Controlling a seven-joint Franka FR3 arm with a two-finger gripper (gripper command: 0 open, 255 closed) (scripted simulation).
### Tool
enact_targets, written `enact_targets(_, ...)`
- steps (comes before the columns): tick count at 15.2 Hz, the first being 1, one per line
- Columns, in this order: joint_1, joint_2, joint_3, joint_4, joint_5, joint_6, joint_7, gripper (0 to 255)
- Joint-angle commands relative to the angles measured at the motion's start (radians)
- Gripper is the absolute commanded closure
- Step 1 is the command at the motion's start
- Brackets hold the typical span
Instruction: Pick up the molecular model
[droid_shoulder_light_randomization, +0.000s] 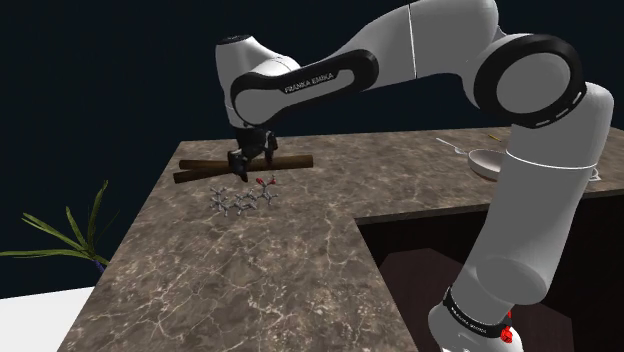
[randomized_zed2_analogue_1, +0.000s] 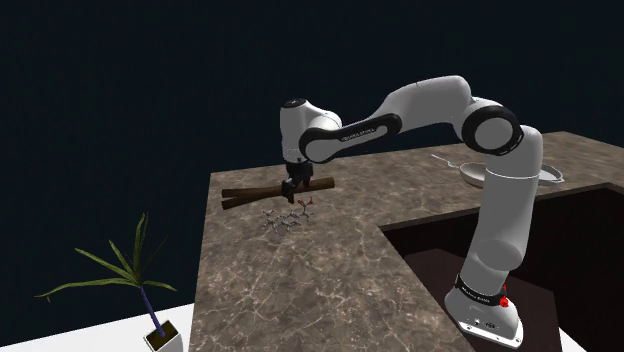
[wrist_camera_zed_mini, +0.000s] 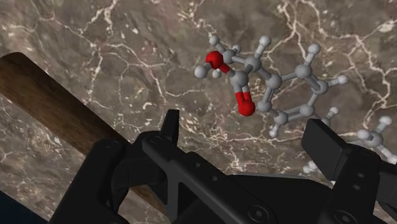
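Observation:
The molecular model is a small lattice of grey balls and rods with two red balls; it lies flat on the brown marble counter. It also appears as the model and, close up, the model. My black gripper hangs just above the counter, over the model's red end, between it and two crossed wooden sticks. The gripper is open, and in the wrist view its fingers stand wide apart with nothing between them. The gripper touches nothing.
The dark wooden sticks lie just behind the model. A grey pan with a handle rests at the counter's far right. The counter wraps around a recess holding my stand. A potted plant stands on the floor left of the counter.

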Motion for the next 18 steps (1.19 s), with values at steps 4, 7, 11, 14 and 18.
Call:
enact_targets(4,0.002,0.019,-0.002,-0.042,-0.013,0.059,0.017,0)
enact_targets(7,0.002,0.024,-0.003,-0.056,-0.017,0.078,0.022,0)
enact_targets(11,0.003,0.025,-0.002,-0.056,-0.017,0.079,0.023,255)
enact_targets(14,0.003,0.025,-0.002,-0.056,-0.017,0.078,0.024,255)
enact_targets(18,0.002,0.021,-0.002,-0.047,-0.014,0.066,0.019,255)
